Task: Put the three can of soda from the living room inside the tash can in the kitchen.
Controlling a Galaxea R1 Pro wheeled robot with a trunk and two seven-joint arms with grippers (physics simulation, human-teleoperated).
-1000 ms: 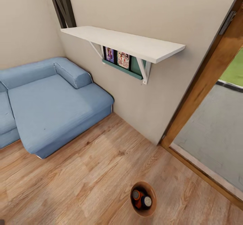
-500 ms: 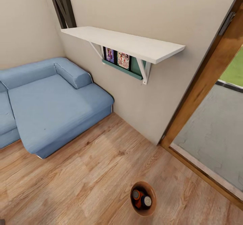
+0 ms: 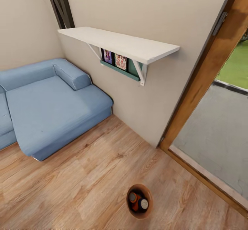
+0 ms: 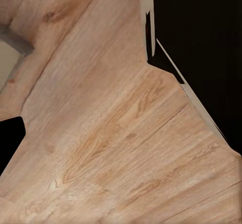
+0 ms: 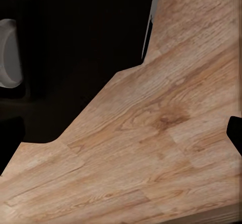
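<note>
Cans sit inside the trash can (image 3: 139, 201) on the wood floor (image 3: 79, 185): I make out an orange can (image 3: 133, 198) and a dark one (image 3: 143, 205) touching it; a third I cannot confirm. That bin stands near the glass door frame (image 3: 203, 75), well apart from the blue sofa (image 3: 48, 106), so I judge I am in the living room, not the kitchen. Both wrist views look down at floorboards, and I cannot tell whether either pincer is apart or together.

Both wrists downward, low.
</note>
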